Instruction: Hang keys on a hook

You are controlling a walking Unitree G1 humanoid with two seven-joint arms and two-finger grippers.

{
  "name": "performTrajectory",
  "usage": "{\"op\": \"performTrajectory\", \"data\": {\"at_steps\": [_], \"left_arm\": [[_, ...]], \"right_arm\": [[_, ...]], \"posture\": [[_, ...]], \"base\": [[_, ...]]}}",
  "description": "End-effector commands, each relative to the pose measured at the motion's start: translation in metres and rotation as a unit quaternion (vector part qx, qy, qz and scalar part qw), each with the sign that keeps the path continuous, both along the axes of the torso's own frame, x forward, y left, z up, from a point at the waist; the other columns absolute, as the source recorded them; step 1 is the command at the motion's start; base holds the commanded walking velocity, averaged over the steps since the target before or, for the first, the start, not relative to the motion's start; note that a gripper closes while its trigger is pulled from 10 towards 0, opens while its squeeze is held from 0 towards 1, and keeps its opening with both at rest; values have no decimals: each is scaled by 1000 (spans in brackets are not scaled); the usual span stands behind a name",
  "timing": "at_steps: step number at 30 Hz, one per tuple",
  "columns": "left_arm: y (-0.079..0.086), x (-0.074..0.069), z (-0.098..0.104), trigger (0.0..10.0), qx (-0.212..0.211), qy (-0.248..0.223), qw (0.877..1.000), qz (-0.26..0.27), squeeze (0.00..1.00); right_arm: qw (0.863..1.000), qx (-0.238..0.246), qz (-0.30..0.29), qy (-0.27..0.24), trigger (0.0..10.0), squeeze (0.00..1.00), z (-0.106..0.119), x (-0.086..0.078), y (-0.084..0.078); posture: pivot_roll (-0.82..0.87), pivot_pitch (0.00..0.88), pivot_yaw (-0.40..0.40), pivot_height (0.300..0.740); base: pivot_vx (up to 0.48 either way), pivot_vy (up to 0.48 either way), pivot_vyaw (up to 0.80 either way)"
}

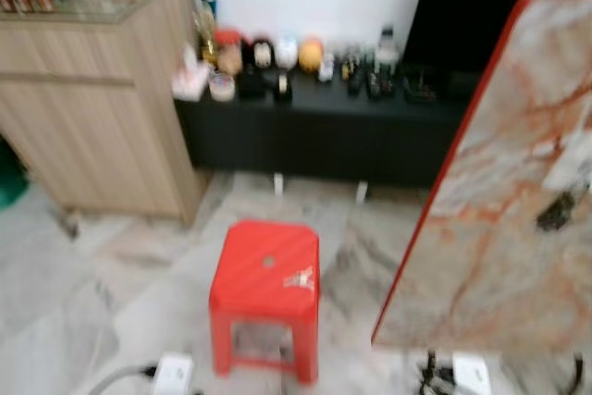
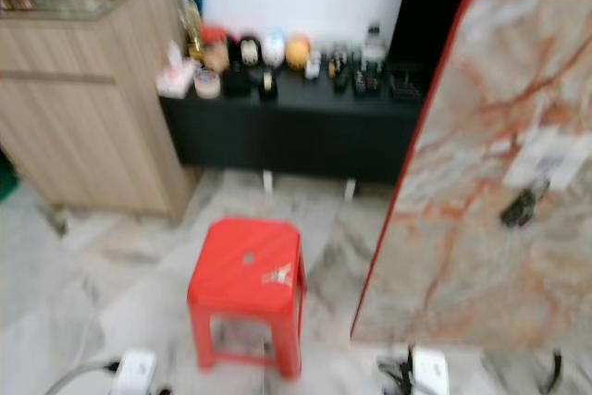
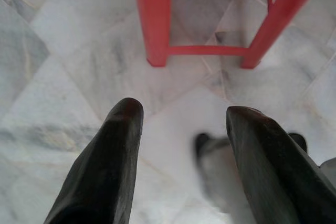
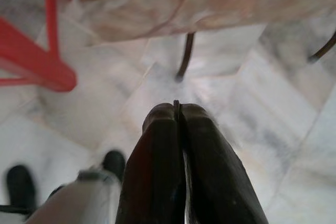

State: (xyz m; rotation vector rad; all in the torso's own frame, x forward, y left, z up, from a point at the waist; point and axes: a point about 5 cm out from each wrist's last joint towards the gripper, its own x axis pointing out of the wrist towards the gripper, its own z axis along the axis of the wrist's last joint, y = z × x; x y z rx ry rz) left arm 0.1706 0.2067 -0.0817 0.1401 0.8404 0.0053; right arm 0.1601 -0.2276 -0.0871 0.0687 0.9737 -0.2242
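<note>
Hanging idle over the marble floor

Standing in the middle of the floor (image 1: pixel 111 302) is a red stool (image 1: pixel 266 295), with a marble-patterned counter (image 1: pixel 499 191) edged in red to its right. A small dark object (image 1: pixel 560 210), possibly the keys though too blurred to be sure, lies on that top beside a pale patch, its long axis slanting up toward the far right. The left gripper (image 3: pixel 181 129) hangs above the tiles near the stool's legs, its fingers spread wide and empty. The right gripper (image 4: pixel 177 114) hangs near the counter's thin dark legs, fingers pressed together with nothing seen between them.
</note>
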Motion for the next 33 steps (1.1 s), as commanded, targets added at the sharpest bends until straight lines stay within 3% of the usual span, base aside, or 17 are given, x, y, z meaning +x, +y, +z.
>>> {"op": "performTrajectory", "data": {"at_steps": [1,22,29,33], "left_arm": [[8,-5,-1,10000,8,11,1000,4,0],[5,-6,-2,10000,4,5,1000,4,0],[3,-8,-3,10000,1,7,1000,4,0],[2,-10,-3,10000,0,7,1000,5,0]], "right_arm": [[1000,8,-3,-6,10000,0,0,4,5],[1000,14,-2,-11,10000,0,0,4,8],[998,0,-13,-56,10000,0,10,20,2],[992,-34,-36,-117,10000,0,26,51,10]], "posture": [[62,0,-51,740],[53,0,-44,740],[47,0,-45,740],[53,0,-42,740]], "base": [[0,-349,0],[0,-336,0],[0,0,0],[0,0,0]]}}
